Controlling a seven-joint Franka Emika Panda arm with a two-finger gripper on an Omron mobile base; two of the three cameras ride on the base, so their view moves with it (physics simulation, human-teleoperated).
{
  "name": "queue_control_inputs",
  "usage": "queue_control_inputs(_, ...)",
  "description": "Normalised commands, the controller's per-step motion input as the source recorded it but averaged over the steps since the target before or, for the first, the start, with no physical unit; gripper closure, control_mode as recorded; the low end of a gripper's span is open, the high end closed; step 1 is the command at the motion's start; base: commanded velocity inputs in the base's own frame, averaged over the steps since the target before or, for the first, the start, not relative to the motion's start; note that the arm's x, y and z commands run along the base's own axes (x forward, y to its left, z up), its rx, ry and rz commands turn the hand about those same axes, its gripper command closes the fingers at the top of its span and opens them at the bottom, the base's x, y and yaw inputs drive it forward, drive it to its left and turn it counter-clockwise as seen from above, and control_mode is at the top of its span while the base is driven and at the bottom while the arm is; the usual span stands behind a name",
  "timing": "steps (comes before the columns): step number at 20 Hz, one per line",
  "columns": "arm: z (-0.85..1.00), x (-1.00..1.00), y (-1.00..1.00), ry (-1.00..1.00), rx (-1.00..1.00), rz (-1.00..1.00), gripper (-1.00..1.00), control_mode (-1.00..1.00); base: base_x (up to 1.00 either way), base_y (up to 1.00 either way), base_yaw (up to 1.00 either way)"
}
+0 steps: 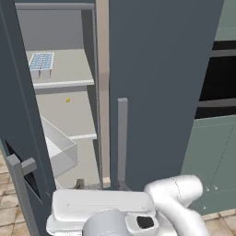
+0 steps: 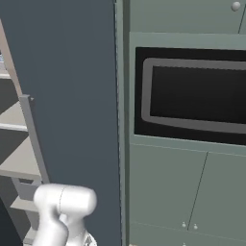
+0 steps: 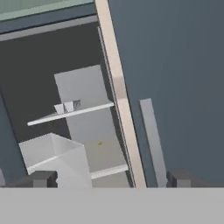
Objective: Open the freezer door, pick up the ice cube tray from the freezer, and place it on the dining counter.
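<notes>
My gripper [image 3: 109, 179] hangs wide apart, grasping nothing, facing the freezer [image 1: 69, 115]; its door [image 1: 18, 115] stands swung open on the left; the ice cube tray [image 1: 41, 62] sits on an upper shelf [image 1: 69, 69] inside.

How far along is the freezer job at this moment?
Done: the freezer door stands swung open. In hand: nothing; the pincer is open, facing the shelves. Left: the ice cube tray sits on an upper shelf, ungrasped, and must go to the dining counter.
</notes>
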Motion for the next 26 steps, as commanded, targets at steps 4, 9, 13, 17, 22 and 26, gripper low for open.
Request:
queue_control_inputs(4, 0.58, 0.01, -0.94, 0.00, 0.15, 0.45, -1.00, -1.00, 0.00, 0.00, 0.00)
queue_control_inputs(9, 0.55, 0.00, -0.51, 0.00, 0.07, 0.50, -1.00, -1.00, 0.00, 0.00, 0.00)
queue_control_inputs(13, 0.40, -0.06, -0.08, 0.00, 0.00, 0.49, -1.00, -1.00, 0.00, 0.00, 0.00)
queue_control_inputs(17, 0.28, -0.40, 0.00, 0.00, 0.00, 0.52, -1.00, -1.00, 0.00, 0.00, 0.00)
queue_control_inputs(22, 0.29, -0.24, 0.08, -0.02, 0.00, 0.52, -1.00, -1.00, 0.00, 0.00, 0.00)
queue_control_inputs(26, 0.26, -0.02, 0.29, -0.01, 0.00, 0.38, -1.00, -1.00, 0.00, 0.00, 0.00)
